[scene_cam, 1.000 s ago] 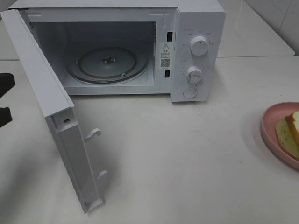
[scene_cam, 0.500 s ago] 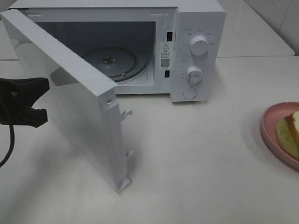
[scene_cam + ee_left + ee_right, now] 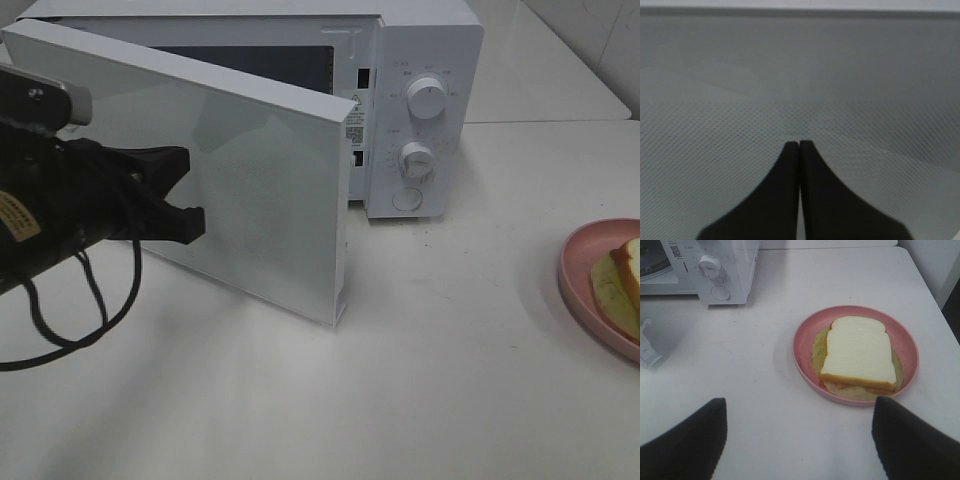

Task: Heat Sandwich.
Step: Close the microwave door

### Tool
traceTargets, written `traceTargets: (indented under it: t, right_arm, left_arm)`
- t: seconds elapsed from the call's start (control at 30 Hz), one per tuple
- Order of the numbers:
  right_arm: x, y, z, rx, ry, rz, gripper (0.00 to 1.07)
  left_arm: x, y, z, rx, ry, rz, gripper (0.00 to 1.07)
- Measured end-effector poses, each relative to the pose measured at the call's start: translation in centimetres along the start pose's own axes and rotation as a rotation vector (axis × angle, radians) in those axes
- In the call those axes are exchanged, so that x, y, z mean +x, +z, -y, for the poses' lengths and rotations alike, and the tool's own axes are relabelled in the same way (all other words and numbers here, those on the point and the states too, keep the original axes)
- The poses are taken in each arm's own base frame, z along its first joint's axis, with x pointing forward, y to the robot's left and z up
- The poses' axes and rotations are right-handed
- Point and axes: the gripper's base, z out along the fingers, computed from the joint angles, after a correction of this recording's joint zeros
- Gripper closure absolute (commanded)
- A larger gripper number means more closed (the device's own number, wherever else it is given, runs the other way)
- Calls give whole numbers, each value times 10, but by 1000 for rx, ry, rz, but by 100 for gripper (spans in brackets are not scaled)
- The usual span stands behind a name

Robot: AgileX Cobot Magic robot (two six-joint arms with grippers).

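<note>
A glossy white microwave door (image 3: 250, 170), its window finely dot-meshed, is seen beside a matt black plastic left gripper (image 3: 190, 190). The white surface (image 3: 450, 350) is smooth with a slight sheen. A smooth pink plate (image 3: 807, 337) carries the soft, matt-looking sandwich (image 3: 857, 352).

Soft, even light fills the scene, bright on the white table (image 3: 450, 350). A faint shadow lies under the microwave door (image 3: 250, 190), and a soft one hugs the pink plate (image 3: 805, 340). The left wrist view is dim, grey and slightly soft. The dark fingers (image 3: 685, 440) at the right wrist view's edge are blurred. No harsh glare shows.
</note>
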Motion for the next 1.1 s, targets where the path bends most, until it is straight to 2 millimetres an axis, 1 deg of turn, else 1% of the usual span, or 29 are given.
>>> traceTargets:
  t: [0.03, 0.1, 0.2, 0.27, 0.33, 0.37, 0.4, 0.47, 0.53, 0.57, 0.63, 0.7, 0.77, 0.9, 0.93, 1.03, 1.1]
  right_arm:
    - [0, 0, 0, 0, 0, 0, 31]
    - [0, 0, 0, 0, 0, 0, 31]
    - [0, 0, 0, 0, 0, 0, 31]
    - [0, 0, 0, 0, 0, 0, 31]
    - [0, 0, 0, 0, 0, 0, 31]
    - [0, 0, 0, 0, 0, 0, 31]
    - [0, 0, 0, 0, 0, 0, 31]
    - [0, 0, 0, 0, 0, 0, 31]
    - [0, 0, 0, 0, 0, 0, 31]
    - [0, 0, 0, 0, 0, 0, 31]
    - [0, 0, 0, 0, 0, 0, 31]
    - [0, 0, 0, 0, 0, 0, 31]
    - [0, 0, 0, 0, 0, 0, 31]
    - [0, 0, 0, 0, 0, 0, 31]
    - [0, 0, 0, 0, 0, 0, 31]
    - [0, 0, 0, 0, 0, 0, 31]
    - [0, 0, 0, 0, 0, 0, 31]
  left_arm:
    - [-2, 7, 7, 7, -1, 7, 106]
    - [-2, 10, 9, 10, -5, 9, 106]
    - [-6, 25, 19, 20, -6, 26, 106]
    - [-7, 28, 22, 19, -9, 30, 106]
    - [-11, 40, 28, 19, -25, 41, 106]
    - [-12, 44, 30, 20, -25, 44, 106]
    - [-12, 44, 30, 20, -25, 44, 106]
    - [-17, 56, 36, 16, -21, 45, 106]
    - [-19, 63, 40, 9, -19, 45, 106]
    - [-19, 63, 40, 9, -19, 45, 106]
    - [-23, 73, 46, -1, -21, 49, 106]
    - [-24, 77, 48, -3, -22, 54, 106]
    - [-28, 87, 50, -7, -30, 59, 106]
    - [-28, 96, 53, -7, -30, 46, 106]
    - [-28, 102, 54, -12, -28, 43, 106]
    - [-29, 107, 54, -20, -34, 48, 106]
    - [-31, 115, 55, -25, -36, 57, 106]
